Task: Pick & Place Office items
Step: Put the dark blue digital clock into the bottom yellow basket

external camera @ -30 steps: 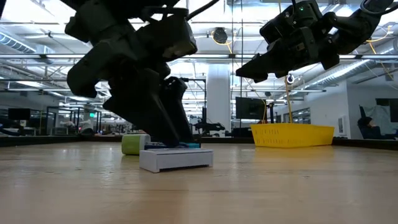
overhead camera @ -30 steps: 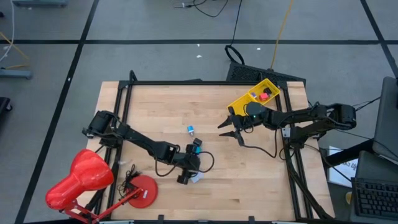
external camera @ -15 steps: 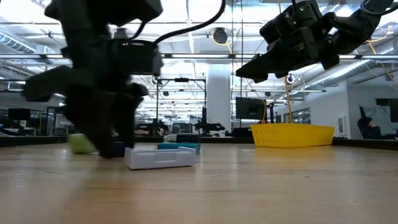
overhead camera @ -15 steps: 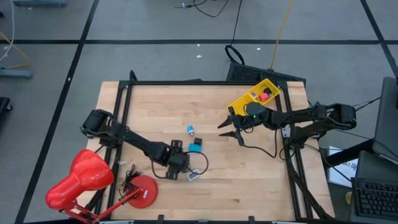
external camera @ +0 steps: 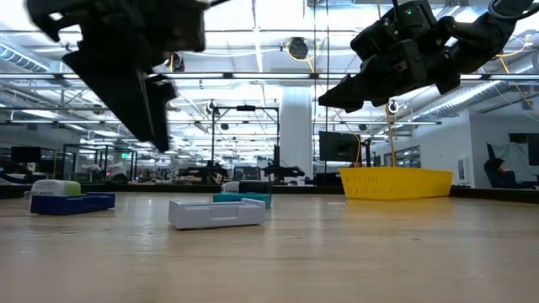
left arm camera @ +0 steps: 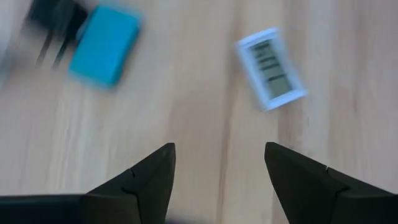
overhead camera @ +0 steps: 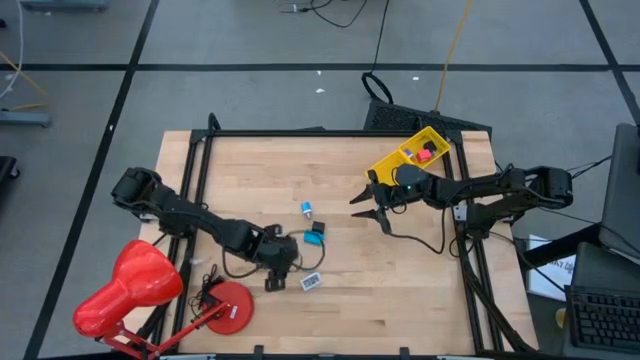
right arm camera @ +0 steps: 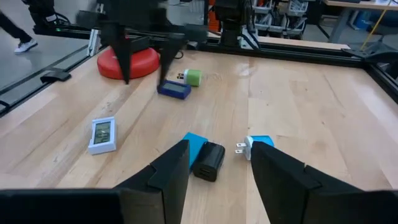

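The office items lie loose on the wooden table. A white flat piece point(overhead camera: 311, 282) point(left arm camera: 270, 68) sits nearest my left gripper point(overhead camera: 273, 272), which hangs open above the table and holds nothing. A teal block with a black piece point(overhead camera: 315, 235) and a blue-and-white plug point(overhead camera: 307, 209) lie farther back. A blue flat piece point(right arm camera: 174, 90) and a green piece point(right arm camera: 193, 77) lie below the left gripper. My right gripper point(overhead camera: 372, 212) hovers open and empty at mid-table, near the yellow tray point(overhead camera: 395, 160), which holds a red piece point(overhead camera: 425, 153).
A red desk lamp point(overhead camera: 130, 290) with its round base point(overhead camera: 228, 305) stands at the near left corner. A black frame point(overhead camera: 195, 200) runs along the table's sides. Bare wood point(overhead camera: 400, 290) stretches across the near right.
My left gripper has risen off the table and drawn back toward the left edge, rolling as it went. The green and blue pieces have slid leftward and now lie free. The white piece has shifted slightly. My right gripper has kept still.
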Robot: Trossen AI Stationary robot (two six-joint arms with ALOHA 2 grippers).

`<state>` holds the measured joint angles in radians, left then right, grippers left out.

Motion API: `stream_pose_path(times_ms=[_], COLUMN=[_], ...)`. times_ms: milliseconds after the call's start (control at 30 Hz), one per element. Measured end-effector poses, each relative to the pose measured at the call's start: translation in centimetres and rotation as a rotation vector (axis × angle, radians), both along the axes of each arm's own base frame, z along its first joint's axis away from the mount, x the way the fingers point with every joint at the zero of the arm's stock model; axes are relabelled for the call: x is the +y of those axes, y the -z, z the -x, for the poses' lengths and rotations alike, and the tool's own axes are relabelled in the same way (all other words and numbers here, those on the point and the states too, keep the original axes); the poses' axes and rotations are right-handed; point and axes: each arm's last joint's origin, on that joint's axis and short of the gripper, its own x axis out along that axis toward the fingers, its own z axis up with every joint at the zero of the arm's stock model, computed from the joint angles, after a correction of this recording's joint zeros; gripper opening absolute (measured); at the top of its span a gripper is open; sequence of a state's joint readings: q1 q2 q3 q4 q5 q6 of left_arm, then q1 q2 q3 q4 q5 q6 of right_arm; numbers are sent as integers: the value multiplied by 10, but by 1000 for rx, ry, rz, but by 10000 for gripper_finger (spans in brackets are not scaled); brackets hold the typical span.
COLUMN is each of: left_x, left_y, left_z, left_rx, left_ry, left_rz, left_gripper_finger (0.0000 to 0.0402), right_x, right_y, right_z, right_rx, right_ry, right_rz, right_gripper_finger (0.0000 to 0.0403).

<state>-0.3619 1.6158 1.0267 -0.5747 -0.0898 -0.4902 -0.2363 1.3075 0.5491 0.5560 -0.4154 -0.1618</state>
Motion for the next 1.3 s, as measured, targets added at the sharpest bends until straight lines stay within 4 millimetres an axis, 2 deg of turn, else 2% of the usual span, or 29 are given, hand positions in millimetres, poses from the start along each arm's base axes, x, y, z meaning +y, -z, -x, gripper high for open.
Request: stream_pose_path(times_ms=[233, 400, 500, 600, 733, 867, 1167, 1300], left_x=[8, 8, 6, 5, 7, 12, 18, 21], left_y=[9, 23, 36, 41, 40, 35, 30, 26], left_z=[17, 15, 12, 13, 15, 13, -9, -10], left_rx=[266, 315, 376, 442, 493, 460, 211, 256], left_ry=[-643, -799, -843, -886, -888, -834, -497, -439], left_rz=[193, 195, 202, 218, 237, 257, 239, 262], left_gripper_finger=[250, 250, 250, 250, 250, 250, 250, 250], right_x=[0, 0, 0, 0, 0, 0, 0, 0], right_y=[0, 0, 0, 0, 0, 0, 0, 0], right_z=[0, 0, 0, 0, 0, 0, 0, 0], right_rx=[5, 1, 1, 1, 0, 0, 0, -1], right_ry=[0, 1, 2, 2, 1, 1, 0, 0], right_rz=[0, -3, -9, -10, -3, -3, -3, -2], right_gripper_finger=[160, 160, 160, 160, 160, 160, 160, 160])
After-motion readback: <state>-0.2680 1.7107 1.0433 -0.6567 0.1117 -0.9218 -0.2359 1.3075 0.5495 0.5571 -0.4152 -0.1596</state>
